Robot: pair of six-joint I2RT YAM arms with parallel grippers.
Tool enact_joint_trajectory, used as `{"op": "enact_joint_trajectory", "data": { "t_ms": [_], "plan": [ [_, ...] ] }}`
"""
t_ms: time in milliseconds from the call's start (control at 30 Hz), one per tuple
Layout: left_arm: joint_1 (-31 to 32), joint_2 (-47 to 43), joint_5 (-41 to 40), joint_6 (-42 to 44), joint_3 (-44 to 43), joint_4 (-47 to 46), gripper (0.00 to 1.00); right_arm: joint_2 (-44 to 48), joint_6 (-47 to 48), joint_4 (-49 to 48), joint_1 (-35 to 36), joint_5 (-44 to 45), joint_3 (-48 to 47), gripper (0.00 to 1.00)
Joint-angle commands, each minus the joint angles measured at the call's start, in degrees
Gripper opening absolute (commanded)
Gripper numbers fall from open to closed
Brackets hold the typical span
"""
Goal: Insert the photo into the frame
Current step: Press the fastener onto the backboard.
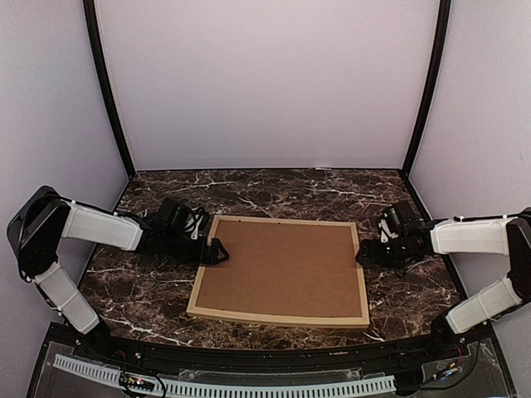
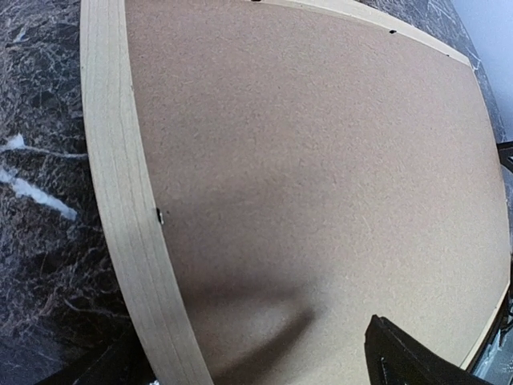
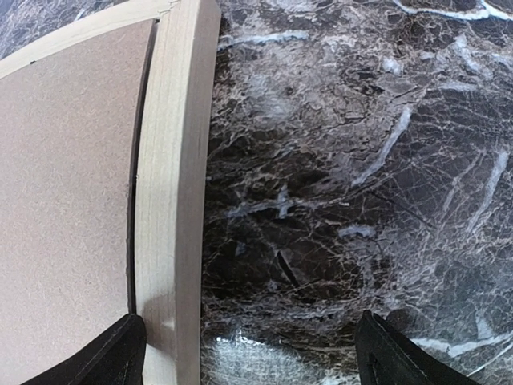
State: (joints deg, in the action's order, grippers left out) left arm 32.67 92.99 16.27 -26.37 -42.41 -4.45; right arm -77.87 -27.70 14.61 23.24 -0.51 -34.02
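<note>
The light wood frame (image 1: 278, 317) lies flat on the table with a brown backing board (image 1: 282, 269) filling it. The photo is not in view. My left gripper (image 1: 216, 251) is open at the frame's left rail (image 2: 120, 184), one finger over the board (image 2: 321, 160) and the other outside the rail. My right gripper (image 1: 362, 255) is open at the frame's right rail (image 3: 172, 160), one finger (image 3: 120, 357) at the rail and the other (image 3: 393, 357) over the table. Neither holds anything.
The table is dark marble with white veins (image 1: 166, 298). Pale walls with black posts close the back and sides. A white slotted strip (image 1: 249, 388) runs along the near edge below the arm bases.
</note>
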Motion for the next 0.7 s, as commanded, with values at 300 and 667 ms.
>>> {"op": "enact_joint_trajectory", "data": {
  "t_ms": [300,667],
  "plan": [
    [7.7,7.3,6.9,-4.7,-0.4,-3.2,0.97,-4.1,-0.7,-6.8,4.6,-11.1,2.4,0.9],
    [10.1,8.7,6.3,-6.3,-0.9,-4.7,0.97,-6.1,-2.5,-11.3,6.4,-14.3,3.5,0.89]
  ]
}}
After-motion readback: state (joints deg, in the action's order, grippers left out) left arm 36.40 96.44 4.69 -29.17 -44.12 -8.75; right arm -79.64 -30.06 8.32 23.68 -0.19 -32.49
